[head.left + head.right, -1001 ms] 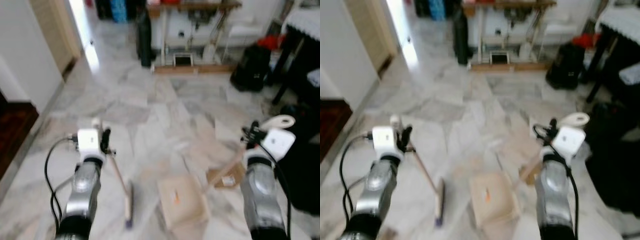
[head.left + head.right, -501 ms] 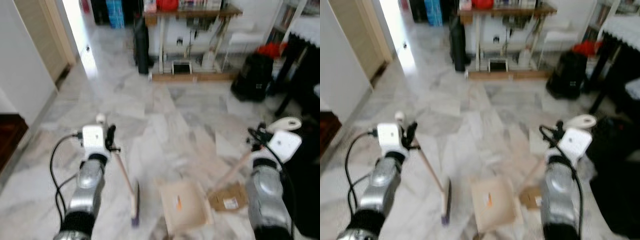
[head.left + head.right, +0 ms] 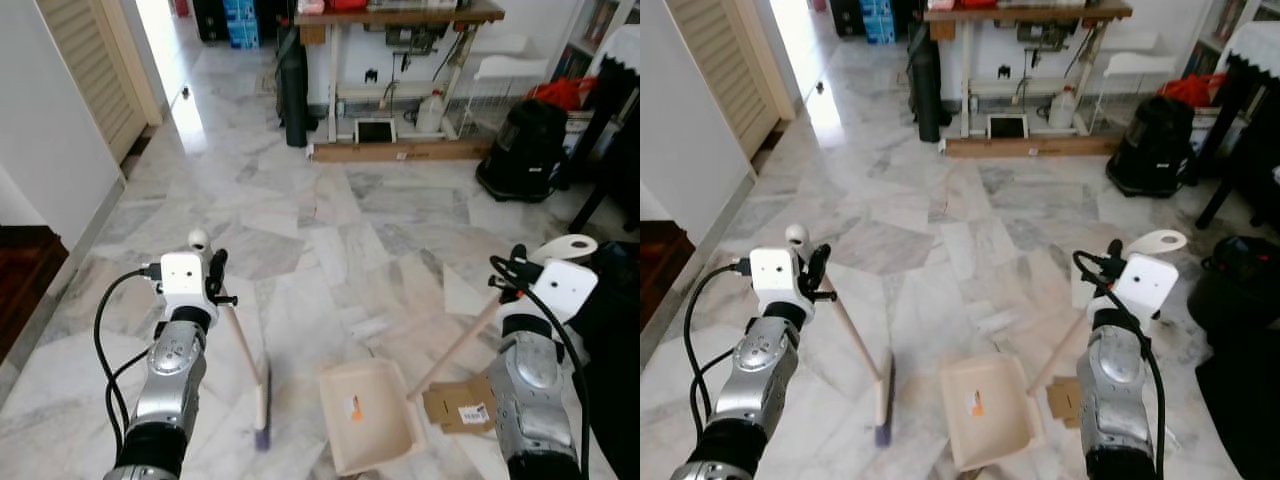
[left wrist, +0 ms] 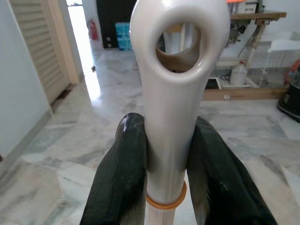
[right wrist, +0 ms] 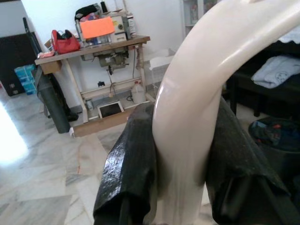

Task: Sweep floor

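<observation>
My left gripper point(image 3: 214, 284) is shut on the cream handle of a broom point(image 4: 171, 93), pinched between two black fingers point(image 4: 123, 173). The broom's stick slants down to its head point(image 3: 262, 404) on the marble floor. My right gripper point(image 3: 508, 276) is shut on the curved cream handle of a dustpan point(image 5: 197, 93). The pan point(image 3: 372, 416) rests on the floor between my arms, just right of the broom head. A flat piece of brown cardboard point(image 3: 460, 405) lies on the floor beside the pan's stick. A small pale scrap point(image 3: 997, 321) lies ahead of the pan.
A worktable point(image 3: 400, 15) with clutter underneath stands against the far wall. A black bag point(image 3: 525, 150) and dark furniture point(image 3: 610, 110) crowd the right side, with a black bin point(image 3: 1240, 290) nearer. A louvred door point(image 3: 95, 70) and dark wooden step point(image 3: 25, 270) lie left.
The whole picture has shifted and sharpened as the camera moved. Both grippers keep their hold. Broom and dustpan stay in much the same place relative to my arms.
</observation>
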You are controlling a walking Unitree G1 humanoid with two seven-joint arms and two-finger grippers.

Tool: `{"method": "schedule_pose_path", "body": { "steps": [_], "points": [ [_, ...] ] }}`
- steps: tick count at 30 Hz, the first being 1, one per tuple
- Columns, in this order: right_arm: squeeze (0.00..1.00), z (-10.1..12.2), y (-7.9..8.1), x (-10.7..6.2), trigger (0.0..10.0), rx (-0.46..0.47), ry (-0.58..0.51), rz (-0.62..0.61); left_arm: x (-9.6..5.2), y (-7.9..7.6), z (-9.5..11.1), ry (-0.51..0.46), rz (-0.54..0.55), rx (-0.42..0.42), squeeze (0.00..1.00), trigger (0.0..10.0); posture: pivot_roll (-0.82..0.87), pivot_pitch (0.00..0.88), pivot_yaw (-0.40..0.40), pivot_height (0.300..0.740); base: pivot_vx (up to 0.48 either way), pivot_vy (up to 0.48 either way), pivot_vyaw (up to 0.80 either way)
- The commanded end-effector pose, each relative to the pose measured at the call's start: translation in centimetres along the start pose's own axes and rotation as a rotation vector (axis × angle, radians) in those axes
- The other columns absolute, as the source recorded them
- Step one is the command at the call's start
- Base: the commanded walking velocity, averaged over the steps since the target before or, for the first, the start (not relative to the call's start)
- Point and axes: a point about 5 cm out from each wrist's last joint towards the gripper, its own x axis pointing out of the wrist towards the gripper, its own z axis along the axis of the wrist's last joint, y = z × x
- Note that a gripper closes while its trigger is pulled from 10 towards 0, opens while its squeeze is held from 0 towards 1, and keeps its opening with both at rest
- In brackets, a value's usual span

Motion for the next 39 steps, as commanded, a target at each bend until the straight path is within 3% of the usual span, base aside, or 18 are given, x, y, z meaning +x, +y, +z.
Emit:
{"method": "schedule_pose_path", "body": {
  "steps": [1,9,14,21,29,39],
  "points": [
    [0.0,1.1,-0.4,0.3,10.0,-0.015,-0.045,0.006,0.2,-0.3,0.7,-0.032,-0.007,0.001,0.0,10.0,-0.1,0.0,0.051,0.74,0.0,0.0,0.0],
    [0.0,0.9,-2.7,0.3,10.0,-0.106,-0.061,-0.071,0.1,-1.0,0.4,-0.009,-0.063,-0.008,0.0,10.0,-0.13,0.0,0.093,0.74,0.0,0.0,0.0],
    [0.0,0.2,-3.3,0.1,10.0,-0.147,-0.054,-0.113,-0.1,-0.8,0.5,-0.011,-0.068,-0.008,0.0,10.0,-0.11,0.0,0.088,0.74,0.0,0.0,0.0],
    [0.0,-1.2,-2.6,0.3,10.0,-0.237,-0.023,-0.091,-1.0,-0.3,0.3,0.006,-0.064,-0.023,0.0,10.0,-0.09,0.0,0.094,0.74,0.0,0.0,0.0],
    [0.0,-1.9,-1.8,0.7,10.0,-0.241,-0.019,-0.076,-1.5,0.0,0.4,0.021,-0.087,-0.008,0.0,10.0,-0.04,0.0,0.102,0.74,0.0,0.0,0.0],
    [0.0,-2.4,-3.5,0.9,10.0,-0.254,-0.015,-0.142,-2.1,1.1,0.7,0.03,-0.063,0.01,0.0,10.0,-0.01,0.0,0.102,0.74,0.0,0.0,0.0]
  ]
}}
